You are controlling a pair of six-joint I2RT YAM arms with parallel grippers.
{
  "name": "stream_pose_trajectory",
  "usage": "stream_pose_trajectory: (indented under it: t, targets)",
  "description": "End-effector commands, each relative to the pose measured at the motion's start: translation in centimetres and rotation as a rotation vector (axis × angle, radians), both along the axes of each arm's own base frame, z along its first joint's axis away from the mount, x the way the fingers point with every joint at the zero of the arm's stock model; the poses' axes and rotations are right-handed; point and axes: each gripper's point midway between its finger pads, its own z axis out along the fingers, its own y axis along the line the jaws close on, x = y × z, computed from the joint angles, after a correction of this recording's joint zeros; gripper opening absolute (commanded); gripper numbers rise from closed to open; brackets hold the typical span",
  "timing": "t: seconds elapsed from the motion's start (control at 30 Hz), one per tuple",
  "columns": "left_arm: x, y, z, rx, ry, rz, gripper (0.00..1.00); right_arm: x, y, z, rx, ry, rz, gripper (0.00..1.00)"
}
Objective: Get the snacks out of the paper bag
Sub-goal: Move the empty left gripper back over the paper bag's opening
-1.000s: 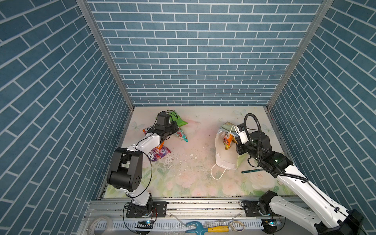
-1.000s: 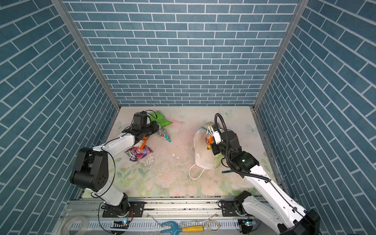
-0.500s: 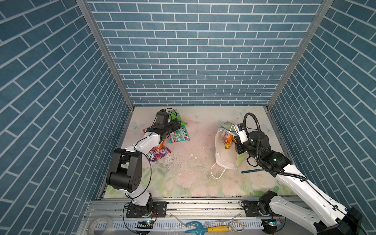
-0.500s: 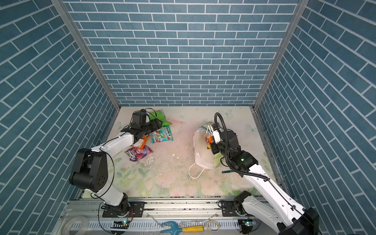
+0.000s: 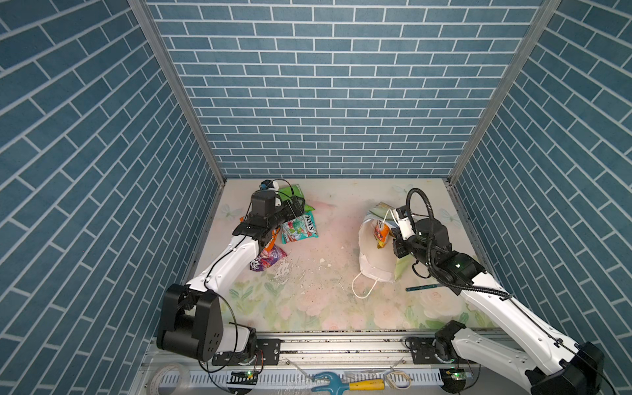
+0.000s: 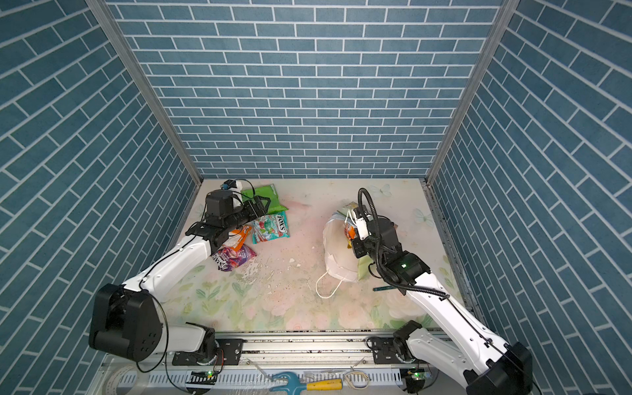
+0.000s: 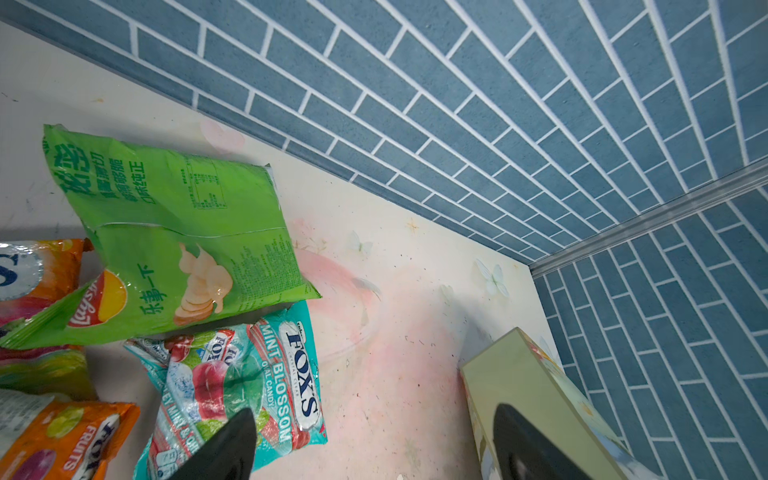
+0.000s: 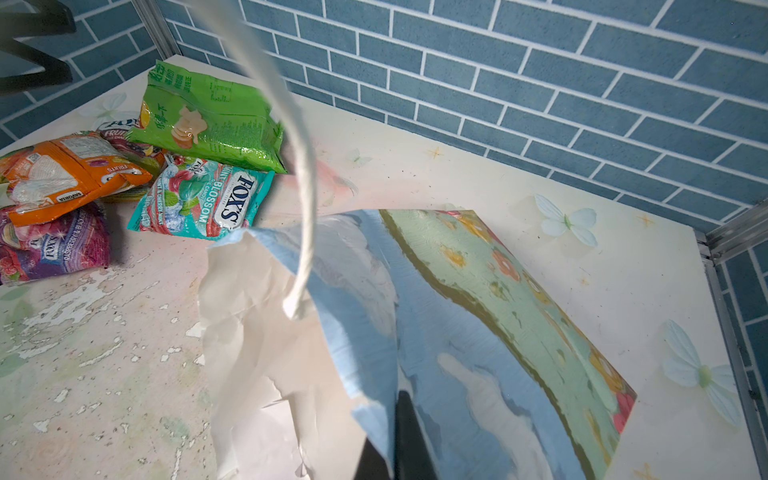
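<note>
Glossy green chip bag (image 7: 174, 232) overlaps crinkled teal packet (image 7: 249, 382); paper bag (image 8: 457, 332) creased.

Open paper bag (image 5: 372, 263) holds an orange packet (image 5: 381, 234); green chip bag (image 7: 174, 232) and FOX'S packets (image 5: 299, 231) lie heaped apart.

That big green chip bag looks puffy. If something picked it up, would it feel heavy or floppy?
Probably light for its size: the green chip bag looks puffed up, its edge lying over the mint candy packet. Likely soft rather than stiff, since its film shows creases and dents. Possibly slippery too, as its surface looks glossy.
</note>
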Motion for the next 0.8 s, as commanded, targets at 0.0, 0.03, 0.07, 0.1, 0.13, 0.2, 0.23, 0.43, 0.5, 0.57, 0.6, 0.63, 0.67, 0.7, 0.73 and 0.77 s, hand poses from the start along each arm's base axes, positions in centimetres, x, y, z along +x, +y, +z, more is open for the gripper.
stream_pose_trajectory:
  t: [0.0, 0.03, 0.07, 0.1, 0.13, 0.2, 0.23, 0.43, 0.5, 0.57, 0.6, 0.63, 0.67, 0.7, 0.73, 0.77]
  targets:
    - [-1.3, -0.8, 0.8, -0.01, -0.021, -0.037, 0.91, 0.7, 0.2, 1.6, 0.053, -0.026, -0.028, 0.0]
    - [-1.5, -0.9, 1.1, -0.012, -0.029, -0.04, 0.92, 0.7, 0.2, 1.5, 0.051, -0.023, -0.032, 0.0]
    - [-1.7, -0.9, 1.4, -0.015, -0.037, -0.042, 0.92, 0.8, 0.1, 1.4, 0.048, -0.019, -0.034, 0.0]
    - [-1.9, -1.0, 1.7, -0.019, -0.045, -0.044, 0.92, 0.8, 0.1, 1.3, 0.043, -0.013, -0.034, 0.0]
    - [-2.0, -1.0, 1.9, -0.021, -0.052, -0.044, 0.93, 0.8, 0.1, 1.2, 0.04, -0.008, -0.036, 0.0]
    - [-2.4, -1.2, 2.2, -0.031, -0.065, -0.053, 0.93, 0.8, 0.0, 1.1, 0.035, -0.001, -0.041, 0.0]
    - [-2.5, -1.3, 2.3, -0.036, -0.067, -0.059, 0.93, 0.8, 0.0, 1.0, 0.032, 0.003, -0.043, 0.0]
    - [-3.1, -2.0, 2.5, -0.058, -0.074, -0.09, 0.94, 0.8, -0.2, 0.7, 0.029, 0.015, -0.057, 0.0]
    - [-3.4, -2.3, 2.6, -0.064, -0.072, -0.105, 0.94, 0.8, -0.3, 0.5, 0.023, 0.018, -0.061, 0.0]
    - [-3.8, -2.5, 2.8, -0.067, -0.078, -0.112, 0.95, 0.9, -0.3, 0.4, 0.018, 0.021, -0.065, 0.0]
    - [-4.0, -2.7, 2.8, -0.069, -0.079, -0.121, 0.95, 0.9, -0.4, 0.4, 0.013, 0.022, -0.067, 0.0]
    - [-4.3, -3.0, 3.0, -0.07, -0.084, -0.128, 0.95, 1.0, -0.4, 0.4, 0.011, 0.022, -0.069, 0.0]
    - [-4.5, -3.3, 3.1, -0.072, -0.087, -0.137, 0.95, 1.0, -0.4, 0.4, 0.009, 0.024, -0.068, 0.0]
    - [-4.7, -3.5, 3.1, -0.073, -0.089, -0.143, 0.95, 1.0, -0.4, 0.4, 0.008, 0.025, -0.069, 0.0]
    - [-4.8, -3.7, 3.1, -0.071, -0.09, -0.146, 0.96, 1.0, -0.3, 0.5, 0.01, 0.022, -0.068, 0.0]
    - [-4.8, -3.8, 3.0, -0.068, -0.09, -0.149, 0.96, 1.1, -0.3, 0.5, 0.01, 0.023, -0.069, 0.0]
